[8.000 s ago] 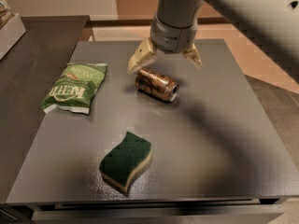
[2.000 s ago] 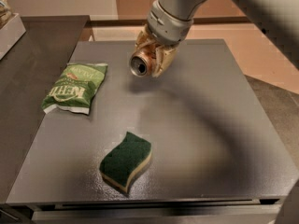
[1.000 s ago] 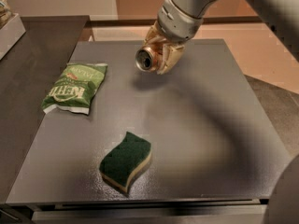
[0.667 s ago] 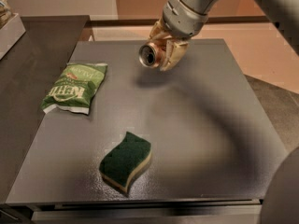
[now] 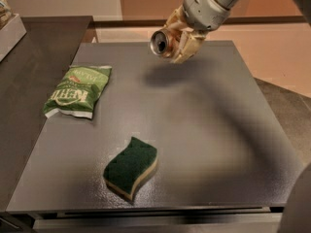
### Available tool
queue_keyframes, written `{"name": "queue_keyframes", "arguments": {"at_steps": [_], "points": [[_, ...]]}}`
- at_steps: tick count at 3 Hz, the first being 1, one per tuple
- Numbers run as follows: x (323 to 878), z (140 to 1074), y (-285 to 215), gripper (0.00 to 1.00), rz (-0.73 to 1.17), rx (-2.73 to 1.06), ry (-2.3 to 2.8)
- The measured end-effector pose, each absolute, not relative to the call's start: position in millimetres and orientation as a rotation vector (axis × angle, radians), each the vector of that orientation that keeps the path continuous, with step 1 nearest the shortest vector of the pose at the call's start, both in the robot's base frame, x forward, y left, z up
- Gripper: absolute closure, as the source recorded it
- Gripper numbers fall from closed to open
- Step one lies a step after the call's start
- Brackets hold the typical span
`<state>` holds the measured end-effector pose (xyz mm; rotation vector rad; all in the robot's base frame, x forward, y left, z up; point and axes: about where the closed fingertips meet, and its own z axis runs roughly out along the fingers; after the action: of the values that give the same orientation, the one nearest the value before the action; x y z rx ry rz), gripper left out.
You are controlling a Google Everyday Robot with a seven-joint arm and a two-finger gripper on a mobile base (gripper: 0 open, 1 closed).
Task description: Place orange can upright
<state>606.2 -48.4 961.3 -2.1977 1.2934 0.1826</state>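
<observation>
The orange can (image 5: 162,42) is held on its side in the air above the far part of the grey table (image 5: 204,130). Its silver top faces the camera and to the left. My gripper (image 5: 179,39) is shut on the can, with tan fingers (image 5: 190,46) wrapped around its body. The can casts a shadow on the table below it.
A green chip bag (image 5: 77,90) lies flat near the table's left edge. A green and tan sponge (image 5: 131,167) lies near the front. A dark counter runs along the left side. The table's right edge drops off to the floor.
My gripper took hold of the lying can and lifted it off the table. Over the last second it has carried the can up and to the right.
</observation>
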Motion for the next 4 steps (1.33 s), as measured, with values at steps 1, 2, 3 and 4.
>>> {"name": "queue_keyframes", "arguments": {"at_steps": [1, 2, 3, 4], "points": [[608, 970, -52, 1.00, 0.274, -1.993, 1.348], [609, 979, -52, 1.00, 0.340, -1.810, 1.386], [610, 988, -52, 1.00, 0.409, -1.648, 1.393], [613, 997, -50, 1.00, 0.472, -1.519, 1.378]]}}
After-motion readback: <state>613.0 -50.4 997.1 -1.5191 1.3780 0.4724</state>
